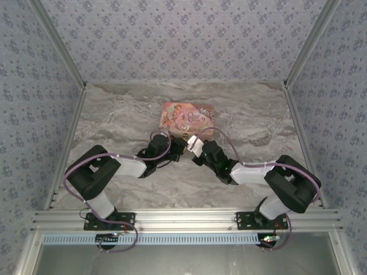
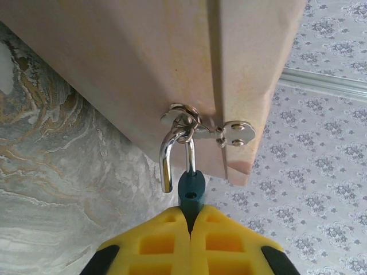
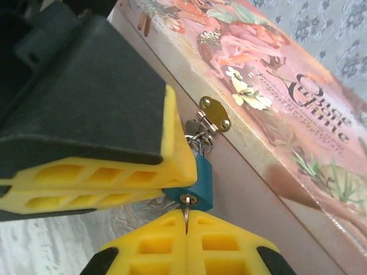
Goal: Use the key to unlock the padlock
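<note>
The tiny blue padlock point(image 2: 191, 190) hangs from the hasp point(image 2: 184, 117) on the front of the pink picture tin point(image 1: 187, 117). My left gripper point(image 2: 191, 213) is shut on the padlock's body. One leg of the metal shackle point(image 2: 166, 163) stands free of the body, beside it. In the right wrist view the padlock point(image 3: 202, 179) shows its keyhole with the thin metal key point(image 3: 186, 211) stuck in it. My right gripper point(image 3: 186, 222) is shut on that key. The left gripper's fingers point(image 3: 114, 169) clamp the padlock from the left. Both grippers point(image 1: 184, 145) meet just in front of the tin.
The tin lies on the marble tabletop point(image 1: 126, 114) near the middle back. Patterned walls point(image 1: 183, 34) close in the back and both sides. A metal rail point(image 1: 183, 219) runs along the near edge by the arm bases.
</note>
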Robot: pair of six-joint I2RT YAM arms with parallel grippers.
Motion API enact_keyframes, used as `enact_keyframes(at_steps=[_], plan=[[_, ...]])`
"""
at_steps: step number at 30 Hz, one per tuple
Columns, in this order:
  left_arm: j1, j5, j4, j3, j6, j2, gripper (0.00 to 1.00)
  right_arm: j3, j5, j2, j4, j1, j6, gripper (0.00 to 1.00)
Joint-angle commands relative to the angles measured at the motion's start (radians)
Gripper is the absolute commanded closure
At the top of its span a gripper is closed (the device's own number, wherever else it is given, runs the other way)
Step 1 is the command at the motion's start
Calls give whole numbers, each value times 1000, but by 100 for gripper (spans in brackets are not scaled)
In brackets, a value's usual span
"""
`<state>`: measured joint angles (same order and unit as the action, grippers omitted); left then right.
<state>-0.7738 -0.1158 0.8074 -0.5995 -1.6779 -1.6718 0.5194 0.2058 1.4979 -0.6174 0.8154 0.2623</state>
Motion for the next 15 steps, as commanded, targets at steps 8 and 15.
enact_keyframes(at_steps=[8, 15], plan=[[20, 3, -16, 50, 79, 85, 51, -57, -133, 21, -33, -80, -512, 100], [86, 73, -382, 30, 255, 336, 31, -89, -298, 51, -77, -141, -853, 100]])
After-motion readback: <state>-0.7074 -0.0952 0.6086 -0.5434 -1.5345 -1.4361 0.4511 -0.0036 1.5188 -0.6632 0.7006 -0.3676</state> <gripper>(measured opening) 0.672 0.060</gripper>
